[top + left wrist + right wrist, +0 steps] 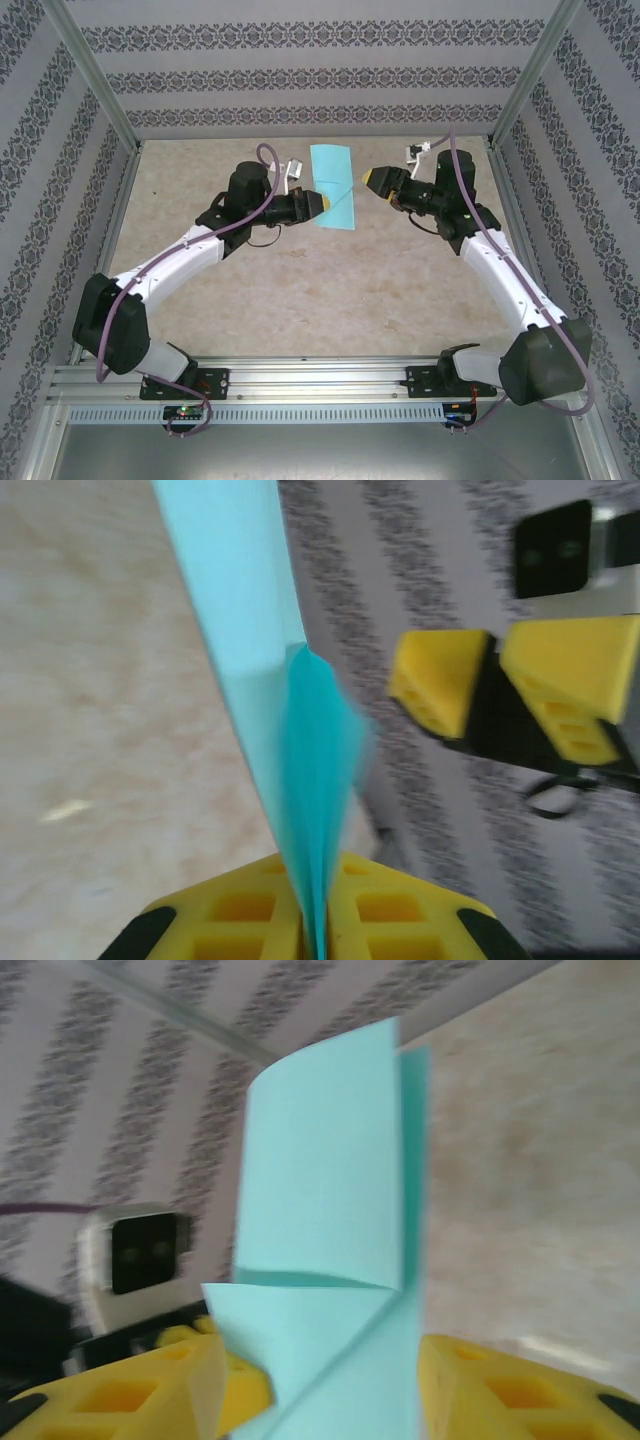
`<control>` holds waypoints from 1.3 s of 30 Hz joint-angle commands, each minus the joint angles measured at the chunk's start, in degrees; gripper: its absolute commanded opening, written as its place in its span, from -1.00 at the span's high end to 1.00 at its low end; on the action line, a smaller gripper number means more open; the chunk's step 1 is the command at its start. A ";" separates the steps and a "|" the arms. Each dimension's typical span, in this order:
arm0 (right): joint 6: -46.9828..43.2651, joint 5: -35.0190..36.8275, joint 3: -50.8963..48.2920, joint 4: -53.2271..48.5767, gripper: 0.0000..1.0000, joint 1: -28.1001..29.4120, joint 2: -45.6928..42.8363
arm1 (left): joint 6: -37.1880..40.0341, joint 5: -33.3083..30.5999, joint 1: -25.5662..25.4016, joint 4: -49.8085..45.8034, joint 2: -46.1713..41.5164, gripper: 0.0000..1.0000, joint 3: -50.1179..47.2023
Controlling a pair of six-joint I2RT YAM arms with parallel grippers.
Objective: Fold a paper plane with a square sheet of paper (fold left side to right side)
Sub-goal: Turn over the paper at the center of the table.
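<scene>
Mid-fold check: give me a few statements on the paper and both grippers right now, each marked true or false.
1. The left gripper is pinching the sheet of paper. True.
2. The sheet lies flat and unfolded on the table. False: it is folded into layers and stands up from the left gripper.
3. The right gripper is clamped on the sheet. False: its jaws stand open, and the left wrist view shows it apart from the sheet.
4. The sheet is plain light turquoise. True.
</scene>
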 commanded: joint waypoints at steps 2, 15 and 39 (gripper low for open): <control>-11.78 18.40 1.48 -21.46 -0.19 -1.66 -2.08 | 19.66 -28.59 -6.17 -35.94 0.99 0.79 8.72; -10.75 33.44 -7.21 -24.43 -0.70 -5.59 -8.84 | 10.83 -64.71 -19.08 -76.60 29.23 0.79 36.42; -11.25 25.87 -11.52 -21.91 -0.76 -7.13 -10.18 | 17.65 -38.97 -21.22 -65.95 40.16 -0.23 50.16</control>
